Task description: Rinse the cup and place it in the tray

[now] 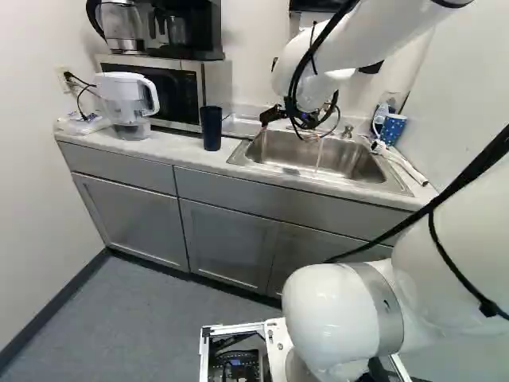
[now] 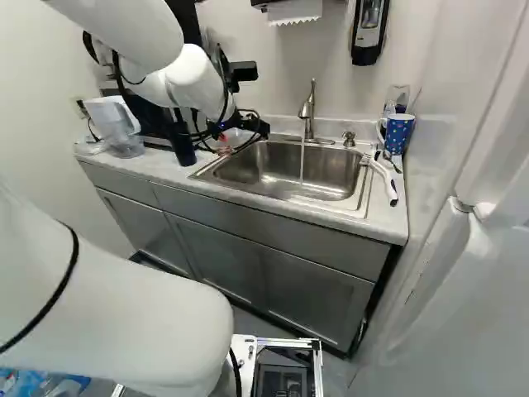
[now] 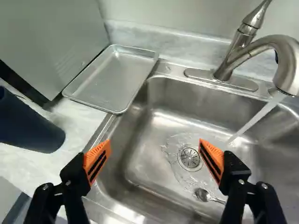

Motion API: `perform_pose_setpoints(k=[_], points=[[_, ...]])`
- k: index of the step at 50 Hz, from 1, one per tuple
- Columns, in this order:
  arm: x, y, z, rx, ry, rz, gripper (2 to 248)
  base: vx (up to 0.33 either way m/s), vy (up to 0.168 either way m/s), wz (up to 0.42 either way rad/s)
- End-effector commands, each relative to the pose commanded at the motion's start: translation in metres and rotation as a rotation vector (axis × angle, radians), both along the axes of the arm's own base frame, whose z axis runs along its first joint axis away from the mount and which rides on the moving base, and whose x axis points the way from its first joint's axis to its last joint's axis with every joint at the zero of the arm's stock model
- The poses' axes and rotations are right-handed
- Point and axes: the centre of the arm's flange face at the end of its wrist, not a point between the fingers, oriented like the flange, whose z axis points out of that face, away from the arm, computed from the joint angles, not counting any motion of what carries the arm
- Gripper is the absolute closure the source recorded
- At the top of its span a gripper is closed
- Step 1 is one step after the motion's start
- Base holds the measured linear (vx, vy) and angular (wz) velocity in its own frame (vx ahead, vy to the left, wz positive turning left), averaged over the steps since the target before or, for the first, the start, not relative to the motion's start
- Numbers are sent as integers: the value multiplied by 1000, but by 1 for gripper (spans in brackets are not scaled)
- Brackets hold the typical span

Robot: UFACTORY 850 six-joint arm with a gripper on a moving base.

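Note:
My gripper (image 1: 296,127) hangs over the sink's left part in the left base view. In the wrist view the gripper (image 3: 154,144) is open, its orange pads wide apart with nothing between them. A dark blue cup (image 1: 211,129) stands on the counter left of the sink; in the wrist view the dark cup (image 3: 29,122) is outside the fingers, beyond one of them. The empty metal tray (image 3: 112,78) lies ahead of the gripper, between microwave and sink. A blue patterned mug (image 2: 398,134) stands right of the sink. Water runs from the faucet (image 3: 286,65).
The sink (image 3: 159,130) is below the gripper, with a spoon (image 3: 202,194) near its drain. A microwave (image 1: 171,91) and a water pitcher (image 1: 127,102) stand on the counter's left. A white-handled brush (image 2: 385,178) lies by the mug. Walls flank the counter.

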Motion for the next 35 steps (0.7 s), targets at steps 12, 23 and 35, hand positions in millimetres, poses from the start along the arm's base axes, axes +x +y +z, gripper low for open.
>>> perform_pose_setpoints(k=[12, 23, 35], points=[[0, 18, 0, 0, 0, 44, 3, 0, 0, 0], [0, 34, 0, 0, 0, 84, 3, 0, 0, 0], [1, 52, 0, 0, 1, 128, 3, 0, 0, 0]])
